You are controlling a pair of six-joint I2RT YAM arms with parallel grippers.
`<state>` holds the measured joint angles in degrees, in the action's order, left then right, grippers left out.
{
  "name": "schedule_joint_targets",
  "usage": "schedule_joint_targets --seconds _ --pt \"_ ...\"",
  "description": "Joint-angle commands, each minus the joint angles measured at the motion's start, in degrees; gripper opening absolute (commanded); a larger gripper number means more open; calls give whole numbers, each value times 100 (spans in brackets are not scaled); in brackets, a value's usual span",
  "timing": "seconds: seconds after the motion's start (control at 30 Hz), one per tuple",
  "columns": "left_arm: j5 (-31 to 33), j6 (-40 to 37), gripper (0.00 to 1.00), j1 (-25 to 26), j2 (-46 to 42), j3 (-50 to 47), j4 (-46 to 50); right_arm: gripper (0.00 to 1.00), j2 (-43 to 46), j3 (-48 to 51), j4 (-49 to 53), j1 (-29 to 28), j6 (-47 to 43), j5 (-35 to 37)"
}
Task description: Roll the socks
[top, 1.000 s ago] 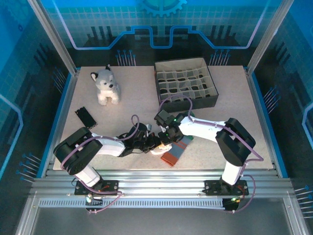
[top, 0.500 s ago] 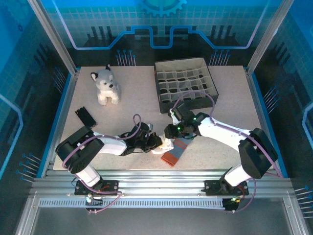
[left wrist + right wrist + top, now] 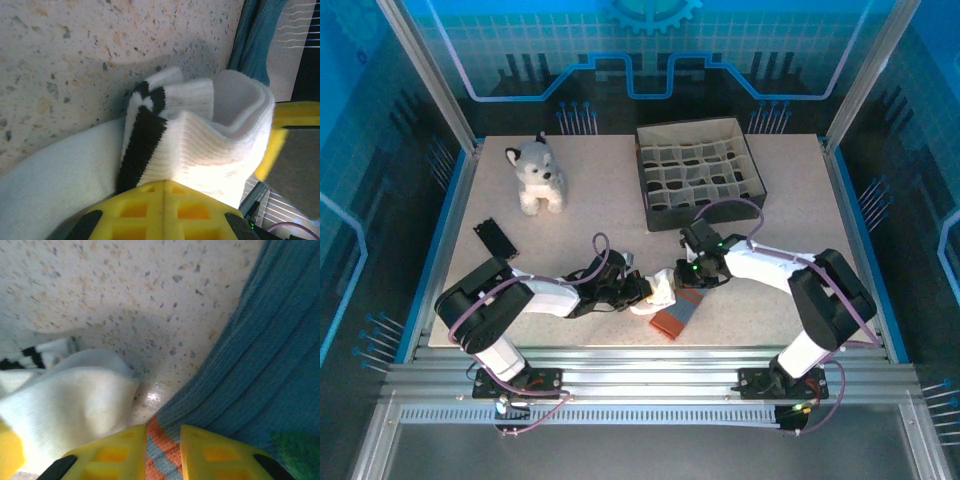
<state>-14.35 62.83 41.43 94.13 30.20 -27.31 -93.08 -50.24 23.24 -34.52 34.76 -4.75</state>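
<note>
The white sock [image 3: 200, 145], with black stripes at its cuff, lies bunched near the table's front middle, and my left gripper [image 3: 165, 182] is shut on its ribbed cuff. In the top view this left gripper [image 3: 647, 290] meets the white sock [image 3: 662, 293] from the left. Just right of it lies the grey-blue sock [image 3: 682, 308], its orange-red end toward the front. My right gripper [image 3: 677, 277] comes down on that sock's back-left edge. In the right wrist view the right gripper [image 3: 163, 429] has a narrow gap, with the orange-striped edge of the grey-blue sock [image 3: 260, 355] showing through it.
A grey-white plush husky [image 3: 537, 177] sits at the back left. A dark box with many compartments [image 3: 706, 212] stands at the back, just behind the right arm. A small black object [image 3: 494, 238] lies at the left. The table's front edge is close to the socks.
The right arm swung its elbow outward, then slightly back inward, and its gripper shifted slightly right onto the grey-blue sock's edge. The left gripper kept still on the white sock.
</note>
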Motion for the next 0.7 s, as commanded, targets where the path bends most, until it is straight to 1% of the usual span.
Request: schedule_joint_targets --seconds 0.0,0.13,0.33,0.5,0.67 --pt "213 -105 0 48 299 -117 842 24 -220 -152 -159 -142 -170 -57" --pt "197 -105 0 42 308 -110 825 26 -280 -123 -392 -133 -265 -474" --pt "165 -73 0 49 308 -127 756 29 -64 224 -1095 -117 -210 -1254" --pt "126 16 0 40 334 -200 577 30 64 335 -1241 -118 -115 -1348" --pt "110 71 0 9 314 -277 453 33 265 458 -1269 -112 -34 -1457"
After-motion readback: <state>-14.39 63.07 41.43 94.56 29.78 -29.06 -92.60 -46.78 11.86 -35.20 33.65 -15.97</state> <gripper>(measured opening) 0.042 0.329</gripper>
